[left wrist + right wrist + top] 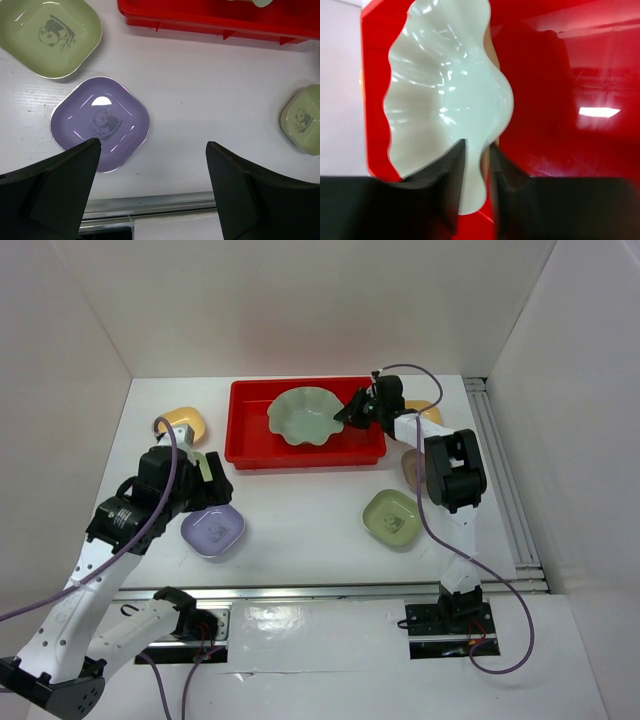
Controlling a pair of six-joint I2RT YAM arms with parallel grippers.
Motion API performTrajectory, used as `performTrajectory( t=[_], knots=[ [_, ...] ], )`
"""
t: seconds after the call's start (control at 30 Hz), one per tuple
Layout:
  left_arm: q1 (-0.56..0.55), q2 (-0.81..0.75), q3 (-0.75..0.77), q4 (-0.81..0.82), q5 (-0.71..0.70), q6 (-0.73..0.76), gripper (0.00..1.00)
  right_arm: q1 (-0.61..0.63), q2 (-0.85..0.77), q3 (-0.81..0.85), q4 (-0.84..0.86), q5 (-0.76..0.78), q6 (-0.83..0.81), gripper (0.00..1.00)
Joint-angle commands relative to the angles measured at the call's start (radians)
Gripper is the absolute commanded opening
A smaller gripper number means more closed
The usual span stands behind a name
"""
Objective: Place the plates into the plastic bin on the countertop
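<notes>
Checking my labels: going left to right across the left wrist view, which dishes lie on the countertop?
Light green panda dish → lavender panda dish → second light green dish.

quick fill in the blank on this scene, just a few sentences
The scalloped dish sits inside the ___ bin.
The left gripper hangs open above the ___ plate.
The right gripper straddles the scalloped dish's ___.
The light green plates carry a ___ print.
Missing: red; lavender; rim; panda.
</notes>
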State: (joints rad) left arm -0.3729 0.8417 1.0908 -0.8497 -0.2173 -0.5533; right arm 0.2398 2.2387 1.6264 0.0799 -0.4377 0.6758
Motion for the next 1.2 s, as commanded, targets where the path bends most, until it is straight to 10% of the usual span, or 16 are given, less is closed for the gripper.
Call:
performTrajectory(
  t=[0.0, 0.33, 0.63, 0.83, 1.17],
  knots=[
    [-0.004, -0.013, 0.0, 0.037, 0.013, -0.005, 1.0, 0.006, 0.01, 0.027, 0.004, -0.004, -0.013, 0.35],
    [-0.004, -0.023, -0.009, 0.037, 0.022, 0.004, 1.0, 0.015, -0.097, 0.012, 0.052, -0.026, -0.051, 1.0],
    [-0.004, 0.022, -0.068, 0.122, 0.134, 0.013, 1.0, 0.07, -0.321, 0.03, -0.017, 0.071, -0.197, 1.0],
    [-0.014, 0.097, -0.137, 0.299, 0.423, -0.051, 1.0, 0.151, -0.638, -0.103, -0.235, 0.48, -0.314, 1.0],
    [-0.337, 0.447, -0.21, 0.843, 0.4, -0.217, 1.0, 0.268, -1.123, -0.27, -0.506, 0.869, -0.314, 1.0]
  ],
)
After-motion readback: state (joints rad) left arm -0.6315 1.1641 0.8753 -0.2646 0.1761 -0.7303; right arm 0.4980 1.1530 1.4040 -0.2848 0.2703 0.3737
